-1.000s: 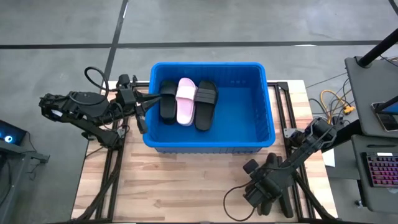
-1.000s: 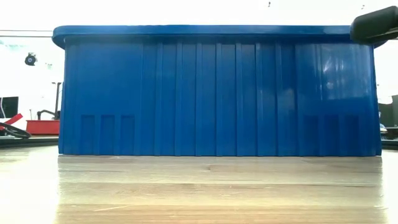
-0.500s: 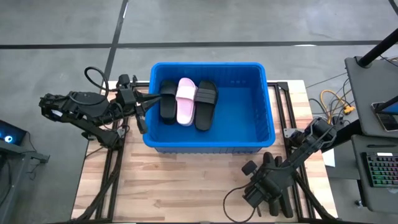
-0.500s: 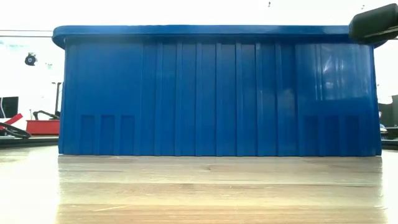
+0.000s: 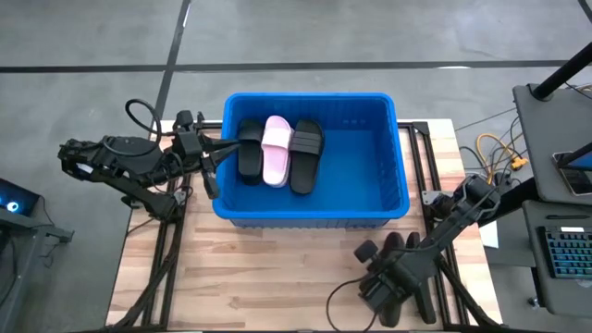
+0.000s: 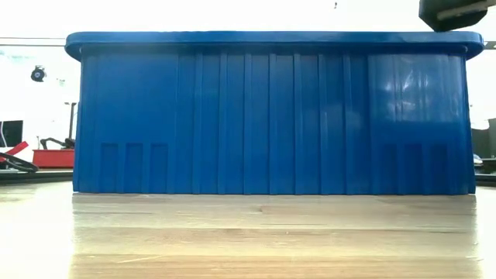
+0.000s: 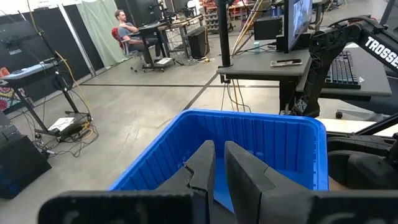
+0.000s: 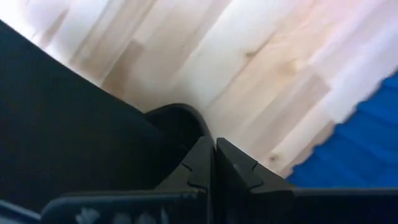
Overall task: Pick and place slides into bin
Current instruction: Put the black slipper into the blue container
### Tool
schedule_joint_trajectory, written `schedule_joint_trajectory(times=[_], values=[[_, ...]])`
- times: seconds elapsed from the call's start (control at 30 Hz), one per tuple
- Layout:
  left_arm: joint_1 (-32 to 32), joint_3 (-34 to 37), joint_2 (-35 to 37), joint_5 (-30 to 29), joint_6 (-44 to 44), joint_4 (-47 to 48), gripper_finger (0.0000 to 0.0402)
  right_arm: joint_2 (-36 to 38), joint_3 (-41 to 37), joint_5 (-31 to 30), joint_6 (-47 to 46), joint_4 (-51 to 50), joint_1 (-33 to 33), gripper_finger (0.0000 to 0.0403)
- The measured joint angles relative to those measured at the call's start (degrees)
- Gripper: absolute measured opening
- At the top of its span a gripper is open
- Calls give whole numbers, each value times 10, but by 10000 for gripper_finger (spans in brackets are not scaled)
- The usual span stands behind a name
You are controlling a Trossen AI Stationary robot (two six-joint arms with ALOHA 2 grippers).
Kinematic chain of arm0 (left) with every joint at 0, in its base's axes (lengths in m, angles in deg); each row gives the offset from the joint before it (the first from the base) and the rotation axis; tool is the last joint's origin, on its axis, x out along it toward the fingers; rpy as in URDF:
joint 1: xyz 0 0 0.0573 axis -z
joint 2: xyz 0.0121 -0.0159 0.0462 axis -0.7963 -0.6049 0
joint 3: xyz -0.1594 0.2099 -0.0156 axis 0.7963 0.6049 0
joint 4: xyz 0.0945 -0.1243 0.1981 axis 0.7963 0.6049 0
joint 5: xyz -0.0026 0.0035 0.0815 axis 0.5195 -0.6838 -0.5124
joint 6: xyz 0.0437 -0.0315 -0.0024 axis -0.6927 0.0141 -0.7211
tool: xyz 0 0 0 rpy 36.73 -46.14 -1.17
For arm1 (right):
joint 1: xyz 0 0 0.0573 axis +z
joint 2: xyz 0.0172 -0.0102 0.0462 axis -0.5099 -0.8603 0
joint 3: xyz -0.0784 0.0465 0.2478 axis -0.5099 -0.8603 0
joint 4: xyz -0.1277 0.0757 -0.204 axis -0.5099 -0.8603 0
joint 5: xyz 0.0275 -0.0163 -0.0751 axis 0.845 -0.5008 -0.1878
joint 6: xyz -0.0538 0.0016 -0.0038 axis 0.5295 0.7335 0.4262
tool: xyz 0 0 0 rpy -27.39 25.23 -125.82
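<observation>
The blue bin (image 5: pixel 310 157) stands on the wooden table (image 5: pixel 259 268). On its floor at the left lie three slides side by side: a black one (image 5: pixel 250 150), a pale pink one (image 5: pixel 276 150) and a black one (image 5: pixel 305 155). My right gripper (image 8: pixel 215 155) points down over the table's near right part (image 5: pixel 384 277) and is shut against another black slide (image 8: pixel 93 124). A dark shape (image 6: pixel 453 12) shows at the low view's top right. My left gripper (image 7: pixel 219 168) waits shut, about level, at the bin's left rim (image 5: pixel 217 148). My right gripper comes at the black slide from above, fingers pointing down. A rounded edge of the slide (image 8: pixel 186 127) runs in right at the shut fingers, which cover the place of contact. The slide sits close under the wrist, with the table boards close below it.
The bin's right half (image 5: pixel 356 162) holds nothing. Bare boards lie in front of the bin (image 6: pixel 248 232). Cables (image 5: pixel 499 153) and a desk with a keyboard (image 5: pixel 564 254) stand off the table's right edge. A seated person (image 7: pixel 127 28) is far off in the room.
My right hand has edged toward the table's left and come up a little. In the low view the dark shape at the top right has risen toward the picture's top edge. The left arm and the slides in the bin have kept still.
</observation>
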State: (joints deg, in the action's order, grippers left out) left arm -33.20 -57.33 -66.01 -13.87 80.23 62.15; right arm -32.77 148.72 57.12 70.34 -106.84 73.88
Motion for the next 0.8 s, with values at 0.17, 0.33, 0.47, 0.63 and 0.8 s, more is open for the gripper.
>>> schedule_joint_trajectory(times=[0.17, 0.33, 0.47, 0.63, 0.8], values=[[0, 0, 0, 0, 0, 0, 22, 0, 10, -33, 10, 0, -4, 11], [0, 0, 0, 0, 0, 0, 22, 0, 29, -35, 18, -3, -10, 11], [0, 0, 0, 0, 0, 0, 22, 1, 59, -54, 17, -4, -13, 11], [0, 0, 0, 0, 0, 0, 22, 10, 101, -113, 18, -8, -16, 11], [0, 0, 0, 0, 0, -1, 22, 29, 139, -169, 19, -11, -38, 11]])
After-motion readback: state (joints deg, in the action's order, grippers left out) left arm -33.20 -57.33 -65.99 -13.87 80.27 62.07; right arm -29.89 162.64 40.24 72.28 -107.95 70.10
